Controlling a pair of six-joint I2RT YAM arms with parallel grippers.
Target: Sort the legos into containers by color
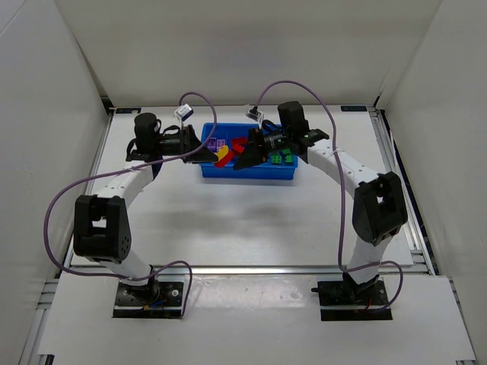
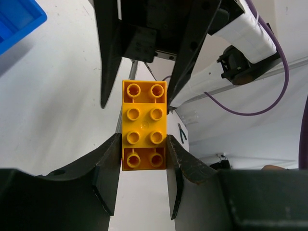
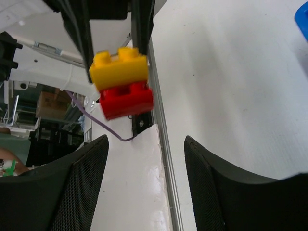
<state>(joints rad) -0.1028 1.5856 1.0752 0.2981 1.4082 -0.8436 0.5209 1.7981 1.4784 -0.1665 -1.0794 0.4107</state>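
White table (image 1: 251, 220), yellow lego (image 2: 144, 126) gripped (left fingers (image 2: 108, 166))

L arm (image 1: 129, 182) / R arm (image 1: 338, 161): white rounded tube links
Joints (image 1: 99, 228): blk blocky housings, biggest at elbows
Bases (image 1: 148, 298): blk flat plates, one per arm
Cables (image 1: 55, 209): purple, one looping along each arm
Tags (image 1: 183, 112): small white connector on each cable nr wrist
L hand (image 2: 143, 154): blk, two smooth angular fingers (image 2: 107, 178)
R hand (image 3: 145, 142): blk, curved pads (image 3: 82, 187) w/ fine mesh texture
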